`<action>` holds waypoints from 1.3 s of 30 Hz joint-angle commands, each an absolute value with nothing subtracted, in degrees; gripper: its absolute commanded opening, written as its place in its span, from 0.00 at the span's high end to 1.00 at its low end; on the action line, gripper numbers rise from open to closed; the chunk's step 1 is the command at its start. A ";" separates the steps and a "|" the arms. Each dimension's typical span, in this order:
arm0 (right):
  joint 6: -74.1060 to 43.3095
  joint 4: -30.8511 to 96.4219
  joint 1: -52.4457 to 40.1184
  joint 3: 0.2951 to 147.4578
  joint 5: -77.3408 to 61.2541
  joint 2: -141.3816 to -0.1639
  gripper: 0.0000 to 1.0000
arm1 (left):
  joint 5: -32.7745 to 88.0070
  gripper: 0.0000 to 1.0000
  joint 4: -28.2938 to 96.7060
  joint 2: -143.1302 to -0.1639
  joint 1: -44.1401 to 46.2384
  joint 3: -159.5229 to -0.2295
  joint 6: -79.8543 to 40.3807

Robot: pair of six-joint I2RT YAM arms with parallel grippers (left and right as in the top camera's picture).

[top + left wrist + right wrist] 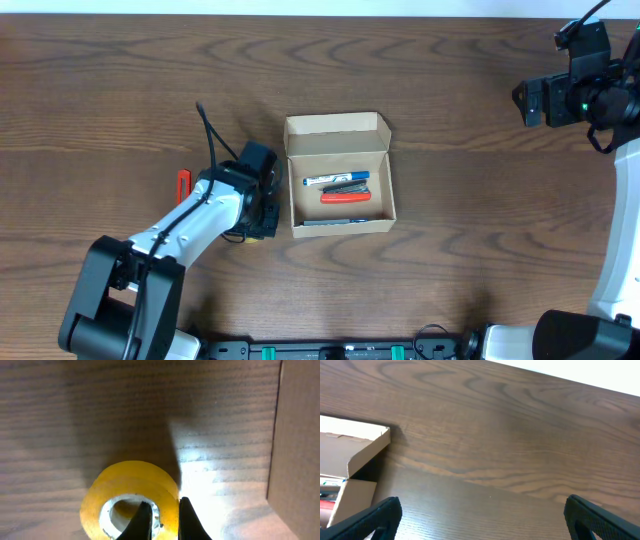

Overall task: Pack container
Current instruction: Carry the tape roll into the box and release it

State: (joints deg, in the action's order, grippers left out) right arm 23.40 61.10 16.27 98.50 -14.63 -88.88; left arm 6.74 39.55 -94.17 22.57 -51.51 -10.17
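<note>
At the middle of the table point(450, 80) the open container point(338, 228) is set, long axis along the near edge. Just left of it, the left gripper point(162, 510) is pinched narrowly on a yellow tape roll point(125, 480). The right gripper point(482, 512) is spread wide near the far right corner.

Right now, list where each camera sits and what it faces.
Overhead: above the table, looking straight down at the container; left arm and right arm show.
Left wrist: facing down at a yellow tape roll; left gripper pinches its wall.
Right wrist: low, facing across the table; open right gripper shows.
All three share the container.
</note>
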 commanded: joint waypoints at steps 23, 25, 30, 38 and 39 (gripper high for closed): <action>22.76 60.23 16.71 98.39 -10.50 -89.06 0.01 | 20.95 0.94 55.99 -87.88 35.75 -88.42 46.39; 22.76 60.23 16.71 98.39 -10.48 -89.06 0.01 | 20.82 0.94 55.09 -88.99 37.08 -88.33 48.42; 22.76 60.23 16.71 98.39 -10.50 -89.06 0.01 | 20.99 0.94 55.66 -94.21 37.91 -88.33 48.88; 22.74 60.23 16.69 98.39 -10.52 -89.06 0.01 | 21.08 0.94 57.43 -104.90 37.93 -88.33 48.62; 22.74 60.23 16.69 98.39 -10.52 -89.06 0.01 | 21.08 0.94 57.45 -106.15 37.93 -88.33 48.56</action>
State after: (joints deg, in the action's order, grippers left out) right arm 23.40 60.31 16.29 98.50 -10.63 -88.88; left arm 20.62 56.90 -103.33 37.98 -88.27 47.48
